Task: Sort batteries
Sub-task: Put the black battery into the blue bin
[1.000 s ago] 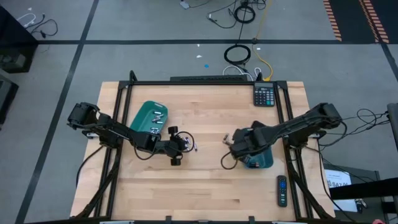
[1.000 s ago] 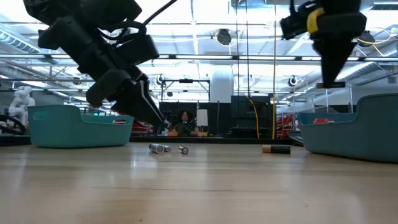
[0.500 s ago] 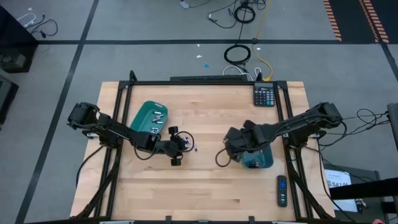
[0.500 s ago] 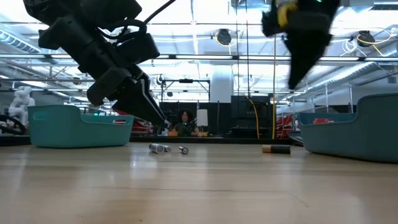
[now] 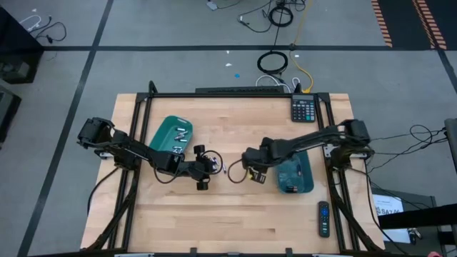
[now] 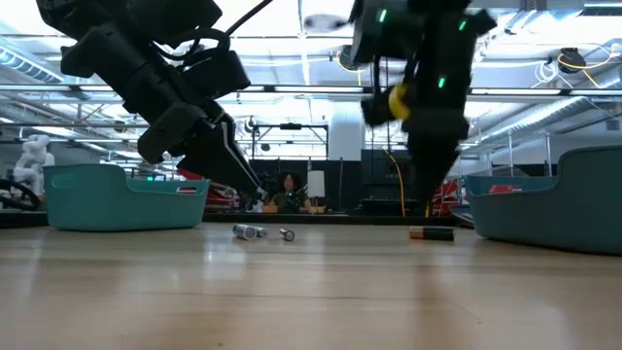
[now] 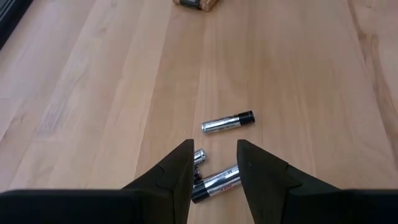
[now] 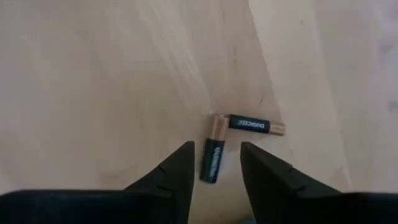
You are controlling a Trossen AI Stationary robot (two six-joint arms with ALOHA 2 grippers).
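Note:
Three silvery batteries lie on the wood in front of my left gripper (image 7: 213,163): one (image 7: 228,122) farther off, a short one (image 7: 199,155), and one (image 7: 214,183) showing between the open fingers. In the low view that gripper (image 6: 243,190) hangs above them (image 6: 251,231), touching none. Two dark, copper-ended batteries (image 8: 256,125) lie end to end at an angle. My right gripper (image 8: 214,158) stands open over them, with one battery (image 8: 211,158) showing between its fingers. In the low view the right gripper (image 6: 428,194) hangs just above a coppery battery (image 6: 432,232).
A teal tray (image 5: 166,135) holding silvery batteries sits at the left, and a second teal tray (image 5: 294,176) at the right, beside my right arm. A black calculator (image 5: 303,109) lies at the far right corner and a remote (image 5: 323,218) at the near right.
My right gripper has swung from above the right teal tray toward the table's left and come down over the coppery batteries. My left gripper has kept still.

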